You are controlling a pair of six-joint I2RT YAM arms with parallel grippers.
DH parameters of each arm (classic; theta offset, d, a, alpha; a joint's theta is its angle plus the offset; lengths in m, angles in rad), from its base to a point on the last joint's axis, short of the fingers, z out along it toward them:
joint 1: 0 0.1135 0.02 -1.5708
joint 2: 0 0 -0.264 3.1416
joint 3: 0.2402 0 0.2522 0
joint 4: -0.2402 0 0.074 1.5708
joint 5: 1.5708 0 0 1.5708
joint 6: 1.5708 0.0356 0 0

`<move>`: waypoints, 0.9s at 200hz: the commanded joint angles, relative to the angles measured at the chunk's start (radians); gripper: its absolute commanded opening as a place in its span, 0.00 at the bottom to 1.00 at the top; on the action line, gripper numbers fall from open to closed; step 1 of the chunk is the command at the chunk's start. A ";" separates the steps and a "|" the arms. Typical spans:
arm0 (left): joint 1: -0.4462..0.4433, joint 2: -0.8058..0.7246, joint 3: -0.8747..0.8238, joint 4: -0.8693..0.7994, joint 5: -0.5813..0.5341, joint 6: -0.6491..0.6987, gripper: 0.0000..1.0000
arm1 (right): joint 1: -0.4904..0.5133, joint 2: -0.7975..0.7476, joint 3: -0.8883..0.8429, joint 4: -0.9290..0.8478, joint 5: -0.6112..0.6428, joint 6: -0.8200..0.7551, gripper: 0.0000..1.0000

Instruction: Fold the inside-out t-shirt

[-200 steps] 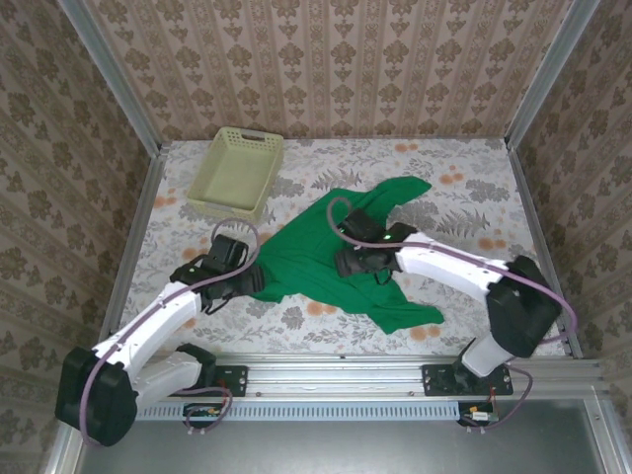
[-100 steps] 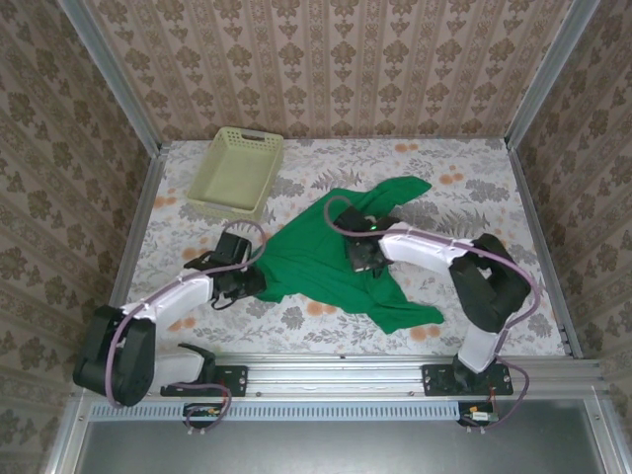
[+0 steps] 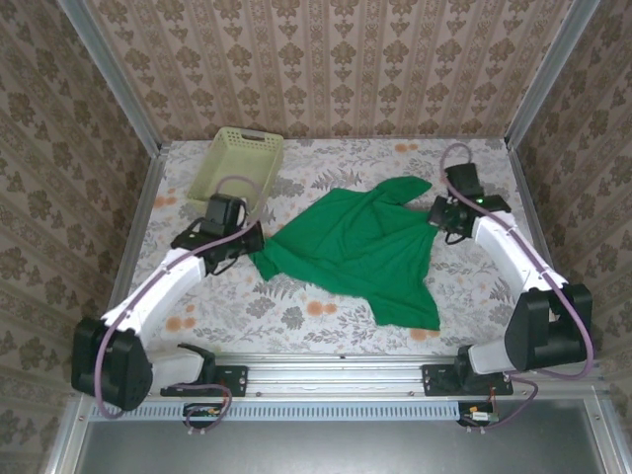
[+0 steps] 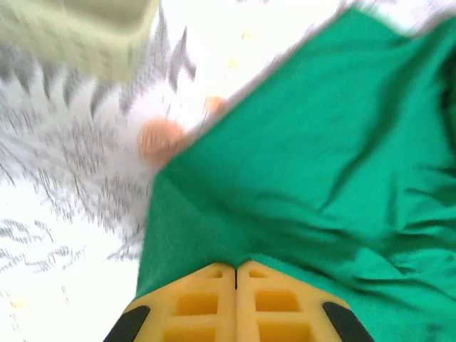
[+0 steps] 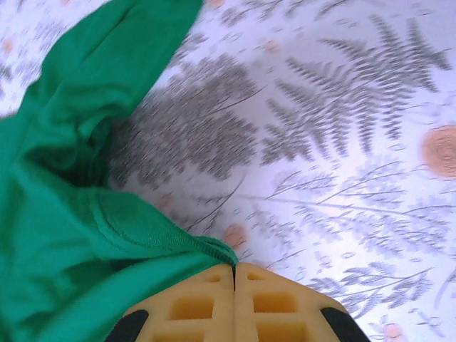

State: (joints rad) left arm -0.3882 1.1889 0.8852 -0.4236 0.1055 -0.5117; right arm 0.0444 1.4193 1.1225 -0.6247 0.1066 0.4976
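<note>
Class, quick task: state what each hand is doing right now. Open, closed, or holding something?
Left hand: closed, gripping an edge of the green t-shirt.
Right hand: closed, gripping a hemmed edge of the green t-shirt.

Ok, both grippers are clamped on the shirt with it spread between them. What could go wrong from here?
1. The right gripper pinches only the very edge of the shirt, right at its hem, so more tension could pull the cloth free.
2. The left gripper sits close to the basket, so swinging that arm farther outward might knock it.
</note>
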 commanded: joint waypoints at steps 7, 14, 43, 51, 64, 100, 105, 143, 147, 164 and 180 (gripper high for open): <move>0.103 -0.001 0.024 0.032 0.052 0.029 0.00 | -0.053 0.126 0.109 -0.013 -0.068 -0.036 0.00; 0.117 0.032 0.037 0.021 0.072 0.024 0.00 | -0.057 0.174 0.131 -0.009 -0.057 -0.045 0.08; 0.123 0.119 0.043 -0.037 0.090 0.028 0.23 | -0.057 0.213 0.127 -0.035 -0.003 -0.044 0.59; 0.123 0.121 0.034 -0.054 0.075 0.027 0.33 | -0.052 0.174 0.085 -0.027 -0.003 -0.041 0.64; 0.123 0.106 0.008 -0.070 0.045 0.024 0.44 | -0.033 0.091 0.005 -0.027 -0.009 -0.035 0.69; 0.120 0.029 -0.068 -0.078 0.038 -0.004 0.57 | 0.162 -0.160 -0.227 -0.075 0.007 0.057 0.71; 0.118 0.020 -0.079 -0.078 0.041 -0.011 0.58 | 0.198 -0.182 -0.257 -0.080 0.010 0.080 0.71; 0.079 -0.025 -0.137 -0.054 0.048 -0.050 0.60 | 0.433 -0.205 -0.380 -0.090 0.055 0.242 0.68; 0.076 -0.028 -0.139 -0.051 0.044 -0.055 0.60 | 0.451 -0.194 -0.384 -0.089 0.058 0.252 0.68; 0.069 -0.034 -0.157 -0.038 0.037 -0.076 0.63 | 0.516 -0.148 -0.388 -0.090 0.086 0.291 0.67; 0.068 -0.027 -0.164 -0.030 0.038 -0.091 0.63 | 0.552 -0.103 -0.391 -0.087 0.103 0.319 0.67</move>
State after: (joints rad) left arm -0.3157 1.1728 0.7410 -0.4702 0.1535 -0.5560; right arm 0.5488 1.2652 0.7418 -0.6933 0.1425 0.7166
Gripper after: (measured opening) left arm 0.628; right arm 0.671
